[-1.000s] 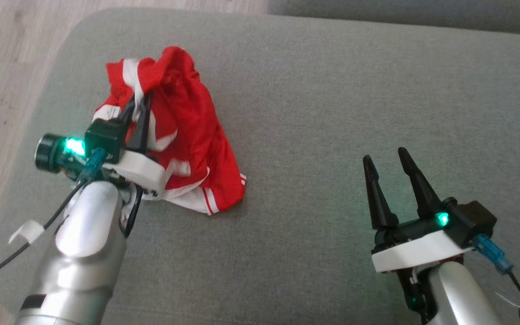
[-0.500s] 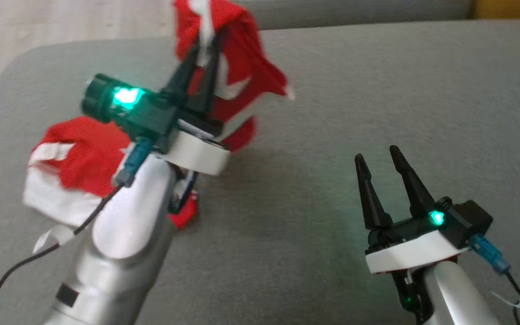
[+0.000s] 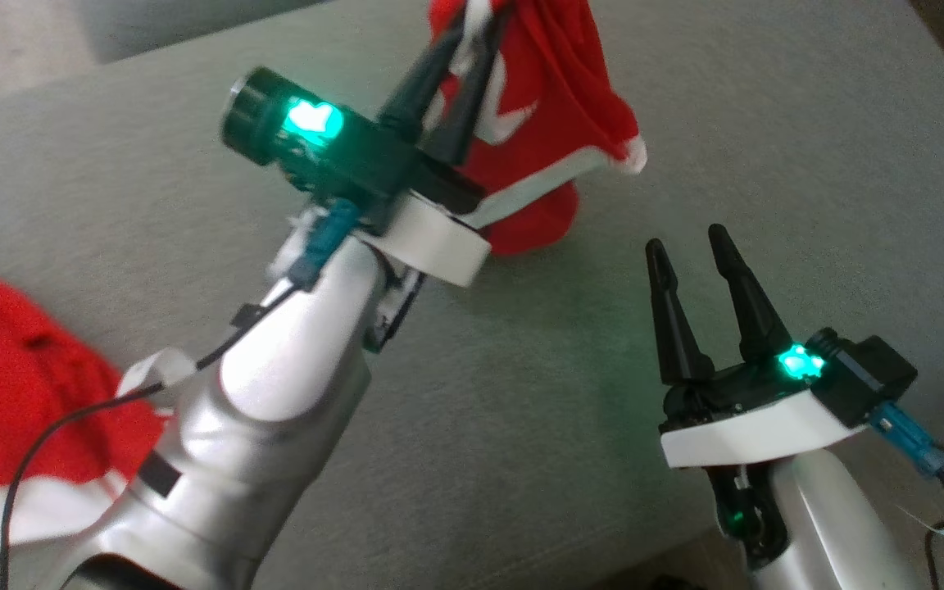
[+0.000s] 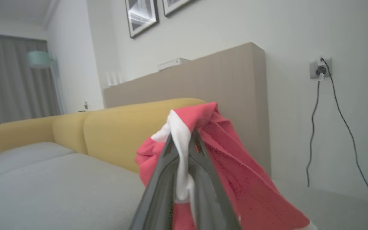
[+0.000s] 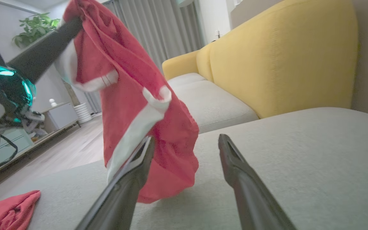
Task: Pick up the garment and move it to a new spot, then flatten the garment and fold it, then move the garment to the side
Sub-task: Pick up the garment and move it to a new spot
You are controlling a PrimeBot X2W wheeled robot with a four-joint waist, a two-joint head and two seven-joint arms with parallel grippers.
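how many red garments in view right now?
2. The lifted garment hangs from the shut left gripper above the grey cushion; the second garment lies on that cushion at the head view's lower left. The left arm may hide more.

Dim, soft indoor light; green glow on the grey cushion (image 3: 570, 344); mild blur; wide-angle bending at edges

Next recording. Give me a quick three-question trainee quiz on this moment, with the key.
1. True or false: the right gripper is shut on the red garment.
2. The sofa backrest is: A yellow, B blue, C black.
3. Fill in: the left gripper pinches the garment at a ___ strip of its fabric.
Key: 1 false, its jaws stand open and empty; 2 A; 3 white.
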